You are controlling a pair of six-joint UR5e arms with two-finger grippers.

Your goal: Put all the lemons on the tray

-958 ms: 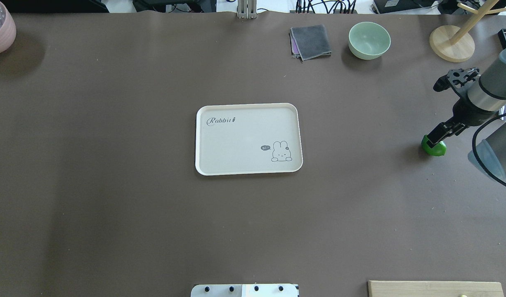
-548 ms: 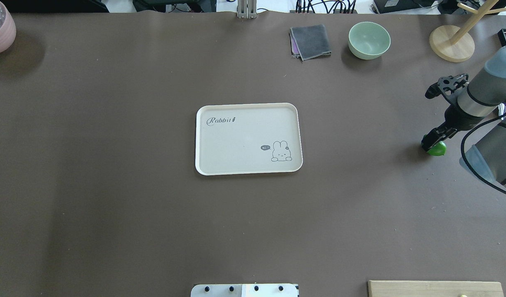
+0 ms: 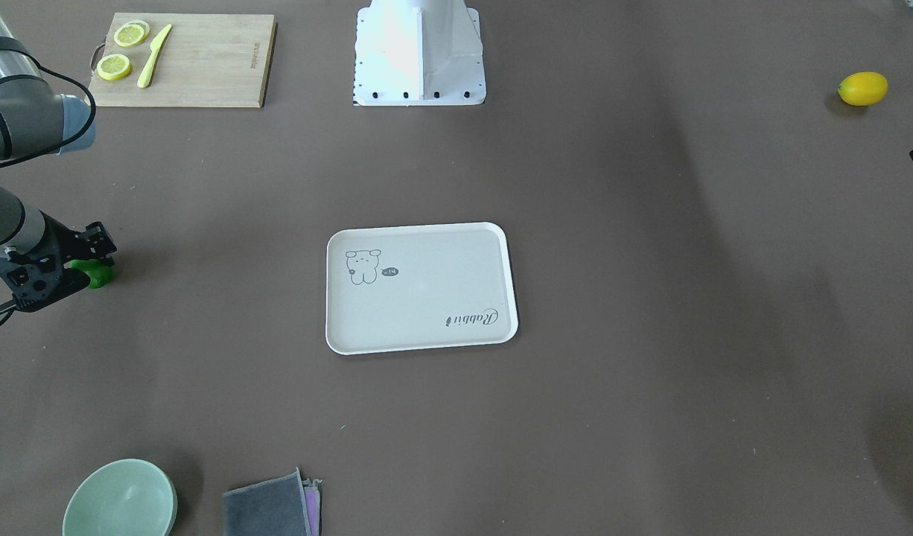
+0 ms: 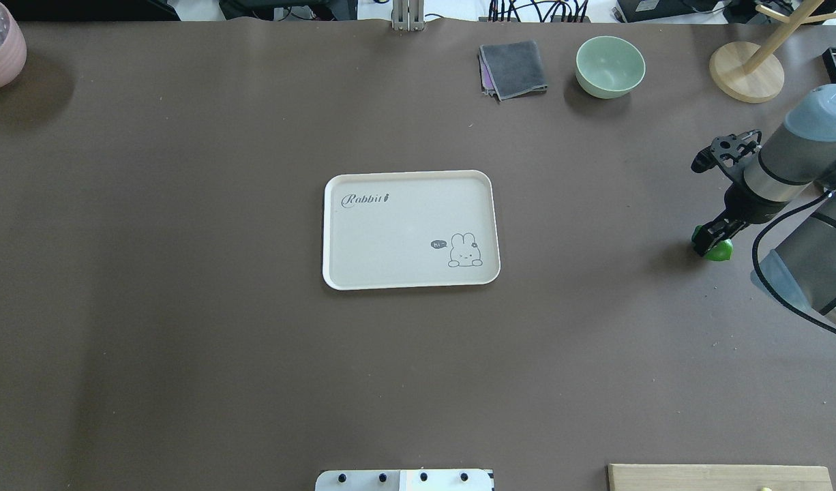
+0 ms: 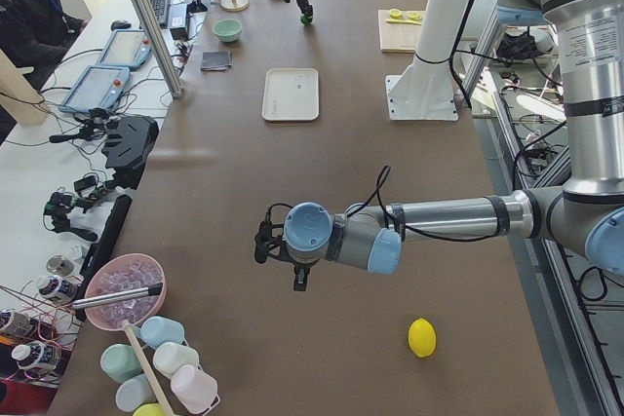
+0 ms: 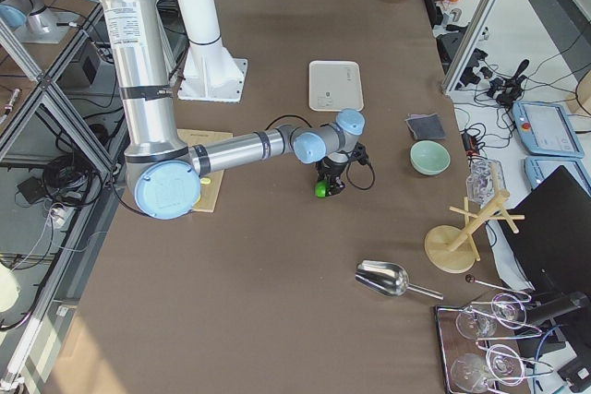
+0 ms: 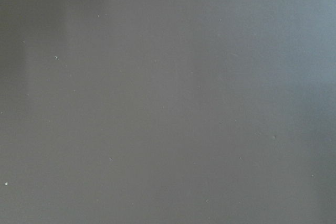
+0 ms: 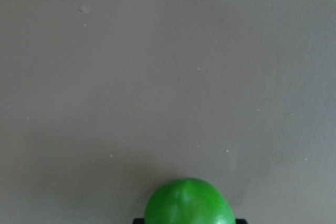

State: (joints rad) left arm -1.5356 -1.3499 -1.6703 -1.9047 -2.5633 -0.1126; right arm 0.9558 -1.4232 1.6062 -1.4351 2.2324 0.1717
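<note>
Closing on the green lemon, the right gripper sits far out on the robot's right side of the table. The wrist view shows dark fingers at both flanks of the fruit, still closing on it. Can't tell if the lemon is off the tabletop or resting on it. Its long axis is mostly hidden by the fingers; only a rounded green end shows, so I can't call the direction. The yellow lemon lies alone on the table at the robot's far left, long axis roughly along the table's length, slightly skewed, tips toward the table's two ends. The left gripper hangs over bare table near that lemon, not touching it. Its fingers point down; apart or together, I can't tell. The tray lies flat mid-table, long side along the table's length, well apart from both lemons.
</note>
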